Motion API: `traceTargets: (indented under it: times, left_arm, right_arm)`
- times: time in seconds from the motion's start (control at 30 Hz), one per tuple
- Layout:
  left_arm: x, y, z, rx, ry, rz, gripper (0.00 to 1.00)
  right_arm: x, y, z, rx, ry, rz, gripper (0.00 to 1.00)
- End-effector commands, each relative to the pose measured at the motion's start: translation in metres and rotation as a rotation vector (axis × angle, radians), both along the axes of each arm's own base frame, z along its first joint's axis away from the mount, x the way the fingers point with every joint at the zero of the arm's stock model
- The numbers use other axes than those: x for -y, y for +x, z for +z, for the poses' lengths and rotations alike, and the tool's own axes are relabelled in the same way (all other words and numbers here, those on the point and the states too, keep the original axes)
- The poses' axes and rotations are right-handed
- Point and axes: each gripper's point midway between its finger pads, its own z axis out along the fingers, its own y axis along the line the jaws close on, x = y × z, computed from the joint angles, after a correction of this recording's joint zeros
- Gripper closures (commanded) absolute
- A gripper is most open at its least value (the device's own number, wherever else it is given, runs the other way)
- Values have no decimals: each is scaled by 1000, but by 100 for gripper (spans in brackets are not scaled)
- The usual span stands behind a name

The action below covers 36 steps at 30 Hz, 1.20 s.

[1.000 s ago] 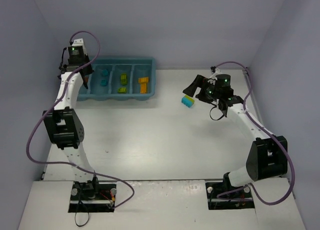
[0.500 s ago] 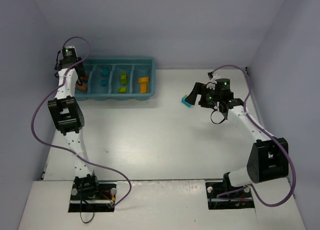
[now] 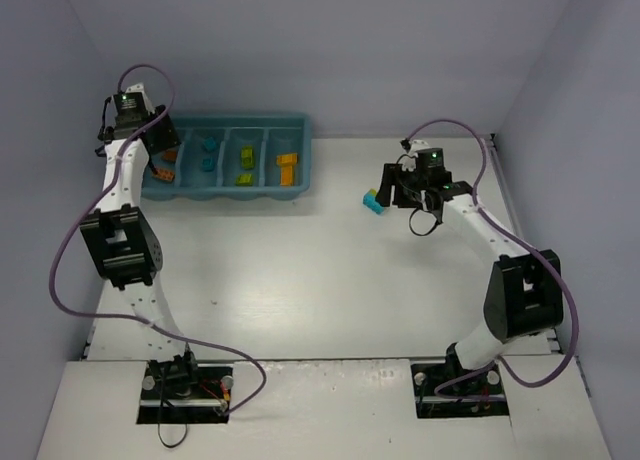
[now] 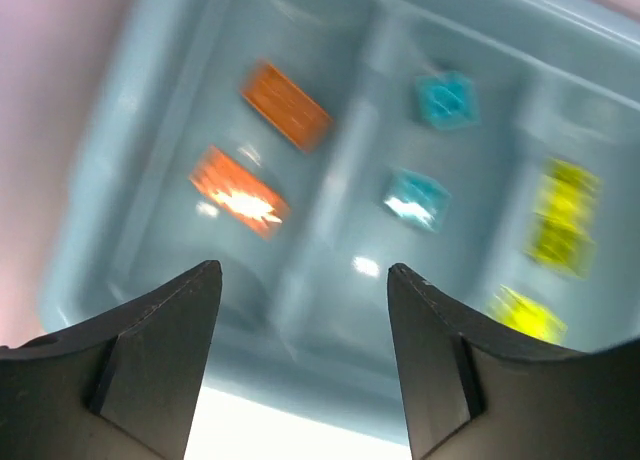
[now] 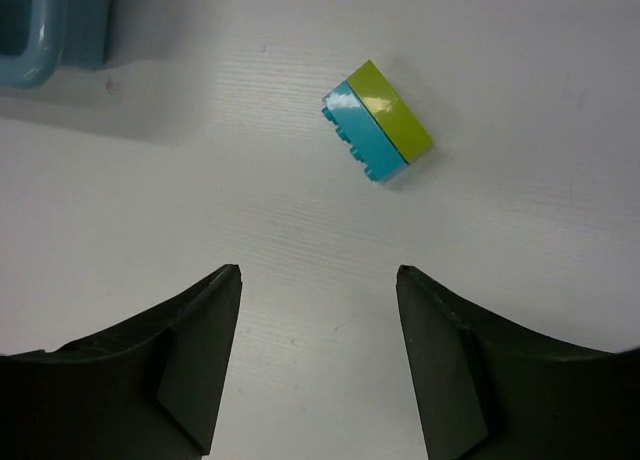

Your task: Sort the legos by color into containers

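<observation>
Last loose piece we see: a teal+lime brick pair, two bricks stuck side by side, lying diagonal on the worktop, well apart from the tray and off to its right.

Step in hand, as we judge it: approach for pick of that pair w/ the right arm. The right gripper hovers over the worktop near the pair, fingers apart, nothing btw them. In the wrist view the pair sits ahead of the finger gap, not inside it. Next move prob needs: go fwd over the pair, turn the wrist to match its diagonal, drop, close. The pair is 2 colours joined, so it likely needs splitting before either half goes in a compartment.

Tray contents, left to right:
- 1st compartment: two orange-brown bricks
- 2nd: two teal bricks
- 3rd: lime bricks, at least two; blurred, can't tell the exact count
- 4th: yellow-orange bricks, count unclear

Colours look unmixed per compartment, so sorting seems nearly done.

The left gripper hangs above the tray's left end, fingers wide apart and empty.
</observation>
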Motion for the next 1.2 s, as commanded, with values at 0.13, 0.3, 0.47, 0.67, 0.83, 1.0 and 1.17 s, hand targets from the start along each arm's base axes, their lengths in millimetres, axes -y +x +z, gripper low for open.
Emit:
traceTargets:
  times: [0.13, 0.3, 0.47, 0.67, 0.83, 1.0, 1.17]
  left_arm:
    - [132, -70, 67, 141, -238, -197, 38]
    - [204, -119, 46, 56, -288, -352, 38]
    - [246, -165, 34, 5, -278, -460, 38]
    - [255, -198, 15, -43, -264, -494, 38]
    - [259, -213, 6, -63, -265, -512, 38]
    - [270, -217, 5, -67, -282, -537, 38]
    - [284, -217, 1, -81, -291, -562, 38]
  right_arm:
    - [-19, 47, 0, 72, -306, 52, 32]
    - [-19, 69, -14, 43, -297, 62, 27]
    - [-14, 86, -32, -20, -198, 63, 26]
    - [-16, 100, -51, -59, -139, 108, 20]
    - [-19, 99, -81, -107, -145, 152, 18]
    - [-33, 82, -94, -153, -102, 200, 20]
    - [-65, 50, -86, -166, -71, 254, 25]
